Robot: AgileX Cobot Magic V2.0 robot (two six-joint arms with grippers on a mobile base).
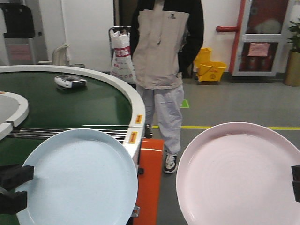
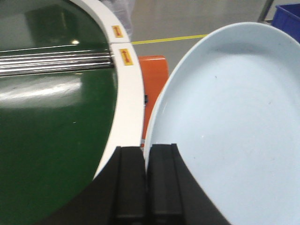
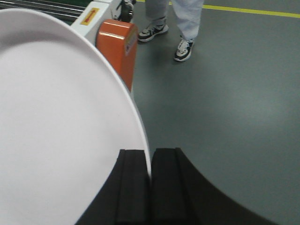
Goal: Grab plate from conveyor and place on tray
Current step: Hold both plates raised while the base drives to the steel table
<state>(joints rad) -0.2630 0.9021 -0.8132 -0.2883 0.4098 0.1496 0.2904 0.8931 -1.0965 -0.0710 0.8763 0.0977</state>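
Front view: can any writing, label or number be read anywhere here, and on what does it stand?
Nothing here can be read as words.
Two yellow stickers on the conveyor rim: red marks, too blurred.
White plastic bag: red print, blurred.
Pink sheet on the red-framed door: blurred.
Small dark logo on the beige vest: too small.
Pale blue round plate and pale pink round plate: no text.

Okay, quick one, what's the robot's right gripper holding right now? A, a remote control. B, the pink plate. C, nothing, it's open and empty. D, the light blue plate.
B: the right gripper is closed on the rim of the pink plate, while the light blue plate sits in the left gripper.
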